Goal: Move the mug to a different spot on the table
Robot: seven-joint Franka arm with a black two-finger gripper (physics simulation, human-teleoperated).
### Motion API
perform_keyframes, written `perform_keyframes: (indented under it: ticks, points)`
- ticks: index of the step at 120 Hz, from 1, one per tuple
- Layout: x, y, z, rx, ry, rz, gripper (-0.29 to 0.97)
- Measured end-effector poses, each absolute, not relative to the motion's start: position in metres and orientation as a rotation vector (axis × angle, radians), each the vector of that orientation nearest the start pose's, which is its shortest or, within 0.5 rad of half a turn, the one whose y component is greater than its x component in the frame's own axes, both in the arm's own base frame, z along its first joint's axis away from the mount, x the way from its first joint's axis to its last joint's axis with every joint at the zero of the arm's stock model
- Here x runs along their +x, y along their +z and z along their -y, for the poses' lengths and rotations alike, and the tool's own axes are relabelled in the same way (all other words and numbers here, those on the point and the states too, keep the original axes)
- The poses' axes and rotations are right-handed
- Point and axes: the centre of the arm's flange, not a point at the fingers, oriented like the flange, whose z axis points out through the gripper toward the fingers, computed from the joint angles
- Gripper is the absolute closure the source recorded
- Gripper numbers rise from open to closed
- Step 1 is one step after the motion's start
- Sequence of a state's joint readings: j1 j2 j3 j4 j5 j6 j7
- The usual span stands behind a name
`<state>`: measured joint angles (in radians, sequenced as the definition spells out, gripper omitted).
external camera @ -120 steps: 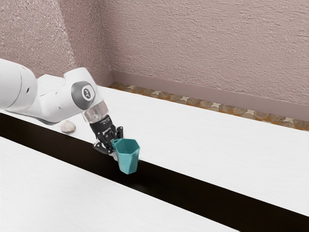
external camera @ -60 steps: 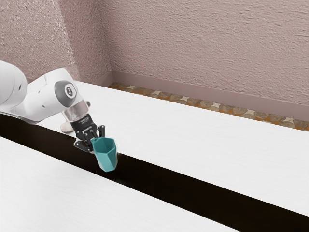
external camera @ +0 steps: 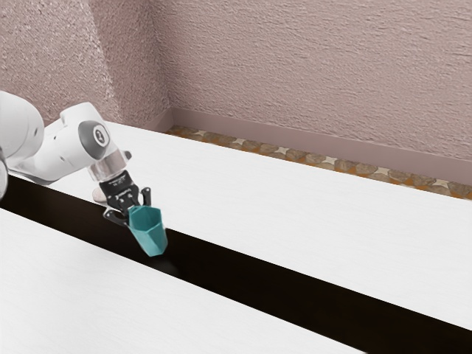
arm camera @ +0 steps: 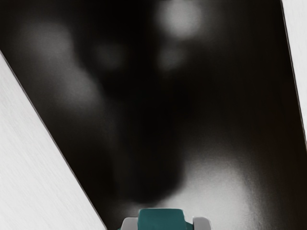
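Note:
A teal faceted mug (external camera: 148, 230) hangs tilted above the dark glossy strip (external camera: 295, 291) of the table, near the exterior view's left. My black gripper (external camera: 133, 210) is shut on its rim from above, and the white arm reaches in from the left. In the wrist view a bit of the teal mug (arm camera: 160, 220) shows right under my hand, over the dark strip (arm camera: 158, 120).
White table surfaces (external camera: 310, 206) lie on both sides of the dark strip. A small pale rounded object (external camera: 98, 193) sits behind the arm on the far white surface. A pinkish wall and a pebbled floor edge (external camera: 354, 166) run along the back.
My gripper has carried the mug toward the exterior view's left along the dark strip, and the arm has folded back with it.

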<state>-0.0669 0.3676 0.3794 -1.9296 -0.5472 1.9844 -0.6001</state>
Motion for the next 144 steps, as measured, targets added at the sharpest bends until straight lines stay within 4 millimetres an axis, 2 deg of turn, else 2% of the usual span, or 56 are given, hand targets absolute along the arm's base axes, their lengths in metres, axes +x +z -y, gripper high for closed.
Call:
perform_keyframes:
  ticks: [40,72,91,104,121,144]
  points:
    - [0.588,0.281,-0.154,-2.842,0.524,1.842,0.76]
    - [0.592,0.269,-0.157,-2.861,0.549,1.805,0.76]
    - [0.593,0.271,-0.153,-2.891,0.544,1.793,0.42]
    - [0.595,0.271,-0.151,-2.909,0.536,1.78,0.25]
    - [0.6,0.272,-0.155,-2.924,0.446,1.755,0.13]
    - [0.602,0.278,-0.162,-2.932,0.362,1.699,0.05]
